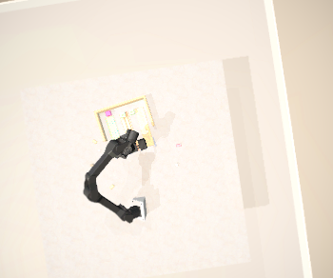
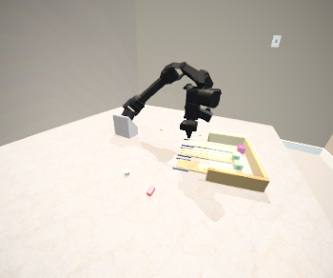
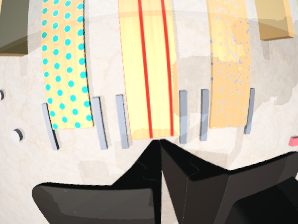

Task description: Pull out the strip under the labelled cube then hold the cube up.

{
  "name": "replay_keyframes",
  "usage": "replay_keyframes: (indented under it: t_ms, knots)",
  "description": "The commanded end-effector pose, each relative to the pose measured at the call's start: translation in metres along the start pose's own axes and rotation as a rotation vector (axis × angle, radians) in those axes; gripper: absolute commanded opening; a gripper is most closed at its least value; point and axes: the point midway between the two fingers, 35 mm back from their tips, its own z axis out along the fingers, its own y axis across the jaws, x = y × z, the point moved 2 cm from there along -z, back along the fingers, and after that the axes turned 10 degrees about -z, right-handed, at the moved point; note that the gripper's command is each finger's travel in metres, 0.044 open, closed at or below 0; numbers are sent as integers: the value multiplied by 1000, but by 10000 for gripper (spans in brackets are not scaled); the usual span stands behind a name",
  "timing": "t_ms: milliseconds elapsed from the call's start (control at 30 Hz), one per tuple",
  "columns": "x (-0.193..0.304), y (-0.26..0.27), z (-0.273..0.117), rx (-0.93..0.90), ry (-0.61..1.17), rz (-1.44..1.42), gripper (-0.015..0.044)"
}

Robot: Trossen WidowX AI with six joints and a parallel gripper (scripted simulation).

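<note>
With its fingers pressed together, the hand (image 1: 142,144) (image 2: 188,136) (image 3: 158,145) is risking skidding off the red-lined strip (image 1: 127,119) (image 2: 205,154) (image 3: 156,75) outside the frame (image 1: 120,105) (image 2: 234,179) (image 3: 275,17) if it is pinching nothing; the labelled cube, likely one of the green cubes (image 1: 133,111) (image 2: 238,165), is sitting inside.

The counter (image 1: 196,228) (image 2: 77,205) (image 3: 105,170) is pale, with soft pinkish-cream marks, and a yellow-brown wooden frame (image 1: 121,104) (image 2: 236,181) stands on it with one side open. Three long flat strips lie side by side, reaching out through the open side: one with blue-green dots (image 3: 67,65), one with red lines (image 3: 155,75), and one with grey specks (image 3: 227,100), and thin grey bars (image 3: 183,117) sit on both sides of each strip's end. Out on the counter, apart from the frame, lie a small pink block (image 1: 178,145) (image 2: 150,190) and a little whitish piece (image 2: 127,172).
</note>
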Motion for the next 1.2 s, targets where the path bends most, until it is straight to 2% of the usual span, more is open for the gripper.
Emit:
replay_keyframes:
  t_ms: [0, 1167]
  knots:
    - [1, -1, 1, -4, 14, -10, 0]
    - [0, -2, 58, -5, 12, -11, 0]
